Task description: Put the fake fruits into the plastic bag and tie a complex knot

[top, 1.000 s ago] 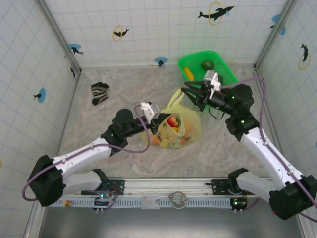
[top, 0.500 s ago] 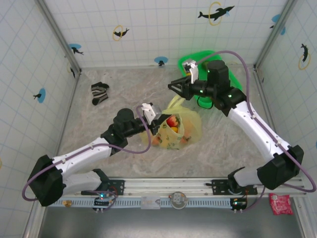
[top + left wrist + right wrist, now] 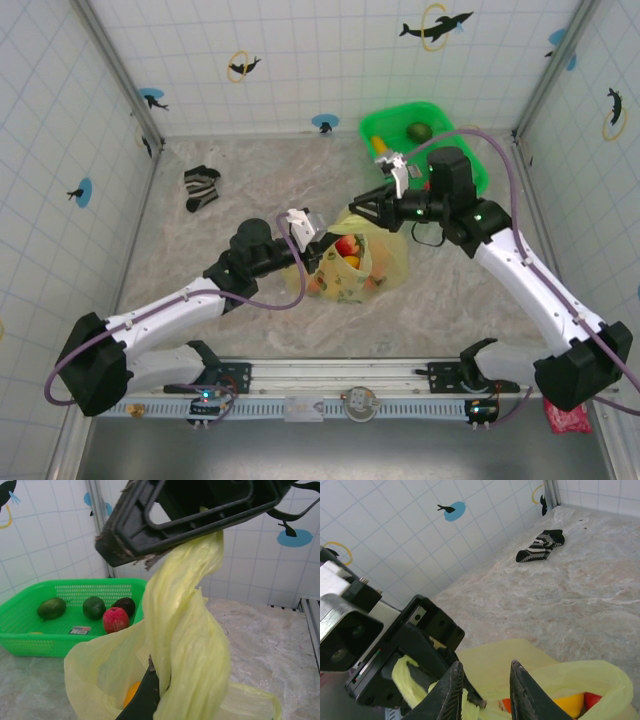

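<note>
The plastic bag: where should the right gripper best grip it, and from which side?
I would pinch the free rim of the plastic bag, opposite the twisted handle that the left gripper holds up. Come from above: that rim stands up as a thin fold.

Thin, crinkled plastic bag (image 3: 185,645) — glossy fruits (image 3: 115,619) (perforated plastic basket (image 3: 30,642)).

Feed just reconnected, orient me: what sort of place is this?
Probably a lab robot test cell: white tiled walls with dolphin stickers boxing in a marbled tabletop, and two arms bolted to a rail.
</note>
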You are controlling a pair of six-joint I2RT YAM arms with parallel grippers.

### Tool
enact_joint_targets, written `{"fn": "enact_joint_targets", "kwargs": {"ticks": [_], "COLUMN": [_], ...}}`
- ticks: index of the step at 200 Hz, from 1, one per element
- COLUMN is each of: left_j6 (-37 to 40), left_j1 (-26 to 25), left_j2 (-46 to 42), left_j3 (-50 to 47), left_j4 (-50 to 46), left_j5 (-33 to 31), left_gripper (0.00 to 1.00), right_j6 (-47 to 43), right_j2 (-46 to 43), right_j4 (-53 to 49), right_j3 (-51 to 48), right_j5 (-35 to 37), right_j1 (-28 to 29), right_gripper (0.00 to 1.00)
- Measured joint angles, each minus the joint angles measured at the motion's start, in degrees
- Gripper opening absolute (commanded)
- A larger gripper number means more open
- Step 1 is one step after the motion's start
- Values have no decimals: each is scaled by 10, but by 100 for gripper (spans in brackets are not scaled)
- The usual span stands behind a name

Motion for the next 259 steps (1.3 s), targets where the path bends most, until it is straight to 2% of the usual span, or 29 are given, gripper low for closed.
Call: {"fn": "enact_joint_targets", "kwargs": {"ticks": [33, 55, 84, 105, 124, 160, 203, 222, 259], "left_j6": [1, 1, 1, 1, 1, 1, -1, -3, -6], "left_j1": [0, 0, 0, 0, 0, 0, 1, 2, 4], "left_j2": [0, 0, 0, 0, 0, 0, 0, 0, 0], "left_j3": [0, 0, 0, 0, 0, 0, 8, 9, 9], "left_j4": [-1, -1, -2, -2, -1, -2, -8, -8, -11], "left_j5": [0, 0, 0, 0, 0, 0, 0, 0, 5], "left_gripper": [0, 0, 0, 0, 0, 0, 0, 0, 0], "right_j6": [-1, 1, 6, 13, 17, 22, 31, 26, -4], "right_j2": [-23, -33, -39, -41, -46, -90, -154, -166, -188], "right_j4": [-13, -17, -18, -18, -17, 10, 63, 89, 147], "right_j3": [-4, -4, -4, -4, -4, -49, -155, -196, -269], "right_j5": [13, 21, 25, 26, 24, 8, 6, 19, 83], "right_j1": [0, 0, -1, -3, -6, 2, 48, 80, 131], "right_gripper": [43, 44, 37, 23, 17, 16, 16, 21, 23]}}
